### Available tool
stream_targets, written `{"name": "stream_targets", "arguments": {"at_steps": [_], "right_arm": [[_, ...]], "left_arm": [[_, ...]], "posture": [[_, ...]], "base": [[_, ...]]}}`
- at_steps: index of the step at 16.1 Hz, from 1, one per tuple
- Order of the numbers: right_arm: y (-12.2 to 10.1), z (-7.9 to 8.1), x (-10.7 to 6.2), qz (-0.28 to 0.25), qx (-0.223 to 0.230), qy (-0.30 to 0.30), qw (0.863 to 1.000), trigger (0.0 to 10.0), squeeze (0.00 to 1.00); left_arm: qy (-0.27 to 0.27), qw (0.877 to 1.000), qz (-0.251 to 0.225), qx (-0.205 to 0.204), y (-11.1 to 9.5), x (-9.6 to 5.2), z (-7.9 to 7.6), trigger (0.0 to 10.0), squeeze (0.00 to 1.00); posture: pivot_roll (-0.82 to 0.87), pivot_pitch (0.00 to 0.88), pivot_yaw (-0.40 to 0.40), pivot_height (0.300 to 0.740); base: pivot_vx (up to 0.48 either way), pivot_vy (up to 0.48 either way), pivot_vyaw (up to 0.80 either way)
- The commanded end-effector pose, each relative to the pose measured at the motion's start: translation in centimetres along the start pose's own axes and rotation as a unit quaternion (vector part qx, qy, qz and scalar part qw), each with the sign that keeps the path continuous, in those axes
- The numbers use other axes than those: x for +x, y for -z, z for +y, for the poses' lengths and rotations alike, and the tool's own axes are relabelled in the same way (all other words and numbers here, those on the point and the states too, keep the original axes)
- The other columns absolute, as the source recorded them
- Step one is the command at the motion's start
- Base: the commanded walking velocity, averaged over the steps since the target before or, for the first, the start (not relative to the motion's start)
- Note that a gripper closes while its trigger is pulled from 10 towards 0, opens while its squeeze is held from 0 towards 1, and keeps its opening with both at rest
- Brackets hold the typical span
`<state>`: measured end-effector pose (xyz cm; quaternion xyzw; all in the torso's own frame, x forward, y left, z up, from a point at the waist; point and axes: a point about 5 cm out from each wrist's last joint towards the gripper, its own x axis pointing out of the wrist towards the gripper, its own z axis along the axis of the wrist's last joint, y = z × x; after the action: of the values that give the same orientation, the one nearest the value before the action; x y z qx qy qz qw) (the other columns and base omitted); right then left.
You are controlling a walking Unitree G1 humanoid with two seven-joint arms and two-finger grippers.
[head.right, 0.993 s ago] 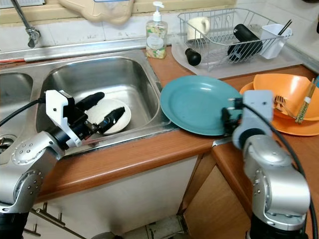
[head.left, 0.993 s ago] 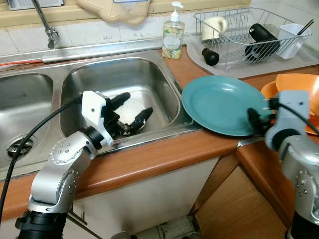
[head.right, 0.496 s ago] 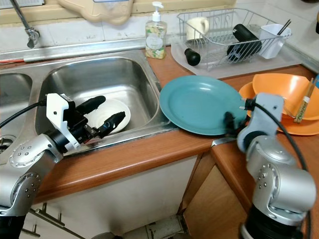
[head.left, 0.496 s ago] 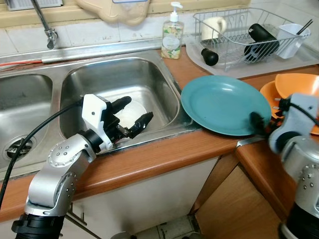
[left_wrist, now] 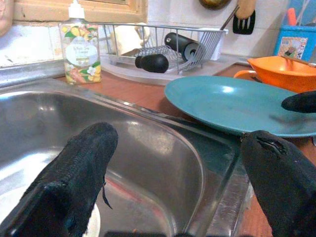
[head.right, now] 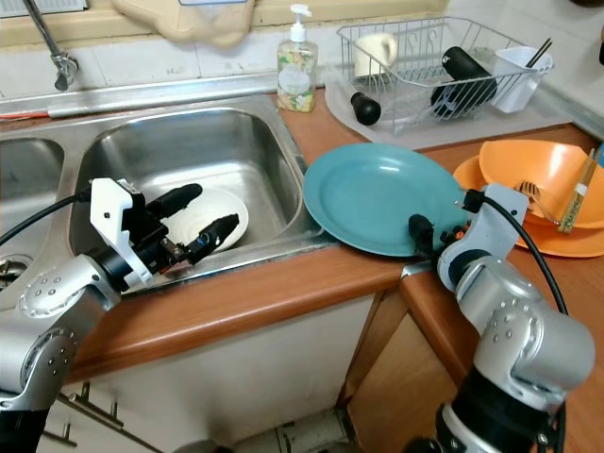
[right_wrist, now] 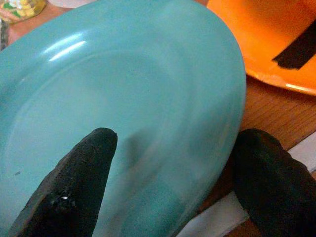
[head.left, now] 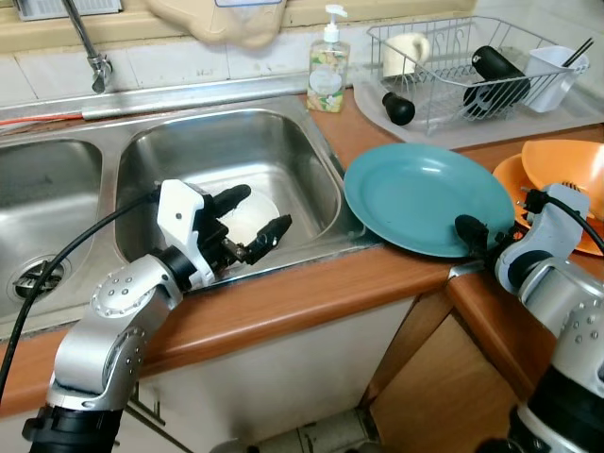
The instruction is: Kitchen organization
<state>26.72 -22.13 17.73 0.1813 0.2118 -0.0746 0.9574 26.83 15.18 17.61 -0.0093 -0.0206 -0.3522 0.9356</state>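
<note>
A large teal plate (head.left: pixel 425 193) lies flat on the wooden counter, its left rim over the edge of the sink (head.left: pixel 326 160). My right gripper (right_wrist: pixel 177 136) is open at the plate's near right rim: one finger is over the plate, the other beyond its edge above the counter. A small white plate (head.left: pixel 247 212) rests on the bottom of the right basin. My left gripper (head.left: pixel 262 209) hovers well above that plate, open, with nothing between its fingers.
A wire dish rack (head.left: pixel 453 66) at the back right holds a mug, a black bottle and a white cutlery cup. A soap bottle (head.left: pixel 327 66) stands behind the sink. Orange bowls (head.left: pixel 566 175) sit right of the teal plate. The tap (head.left: pixel 90 47) is at the back left.
My right gripper has dropped slightly lower at the teal plate's near rim, with its wrist turned. The left gripper has barely shifted. Neither plate has moved.
</note>
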Motion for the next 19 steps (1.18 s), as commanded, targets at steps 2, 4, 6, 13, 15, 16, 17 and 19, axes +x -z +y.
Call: {"name": "stream_targets", "arguments": {"at_steps": [2,4,6,13,15,16,17,19], "right_arm": [[0.0,0.4,0.3,0.005,0.02,-0.021,1.0,4.2,0.0],[0.1,0.6,0.6,0.008,0.028,-0.032,0.999,3.0,0.0],[0.4,0.7,0.8,0.014,0.037,-0.038,0.999,1.8,0.0],[0.1,1.2,1.4,0.008,0.05,-0.054,0.997,0.0,0.0],[0.0,1.2,1.4,0.005,0.053,-0.057,0.997,0.0,0.0],[-0.1,1.2,1.5,0.004,0.054,-0.057,0.997,0.0,0.0],[-0.1,1.2,1.5,0.004,0.054,-0.057,0.997,0.0,0.0],[-0.3,1.4,1.4,-0.002,0.056,-0.06,0.997,0.0,0.0]], "left_arm": [[0.013,1.0,-0.005,0.012,-0.5,0.0,-0.3,10.0,0.0],[0.021,1.0,0.0,0.01,-0.4,0.0,-0.4,10.0,0.0],[0.024,1.0,0.004,0.009,-0.3,0.0,-0.4,10.0,0.0],[0.052,0.998,0.024,0.0,0.2,-0.3,-1.1,10.0,0.0],[0.07,0.997,0.033,-0.01,0.3,-0.5,-1.4,10.0,0.0],[0.078,0.996,0.037,-0.015,0.3,-0.7,-1.5,10.0,0.0],[0.081,0.996,0.038,-0.017,0.3,-0.7,-1.5,10.0,0.0],[0.091,0.995,0.044,-0.018,0.4,-1.0,-1.7,10.0,0.0]], "posture": [[-0.13,0.0,0.005,0.74],[-0.14,0.0,0.007,0.74],[-0.14,0.0,0.007,0.74],[-0.13,0.0,0.004,0.74],[-0.13,0.0,0.005,0.74],[-0.13,0.0,0.005,0.74],[-0.13,0.0,0.005,0.74],[-0.13,0.0,0.008,0.74]], "base": [[0.0,0.0,0.0],[0.0,0.0,0.0],[0.0,0.0,0.0],[0.0,0.0,0.0],[0.0,0.0,0.0],[0.0,0.0,0.0],[0.0,0.0,0.0],[0.0,0.0,0.0]]}}
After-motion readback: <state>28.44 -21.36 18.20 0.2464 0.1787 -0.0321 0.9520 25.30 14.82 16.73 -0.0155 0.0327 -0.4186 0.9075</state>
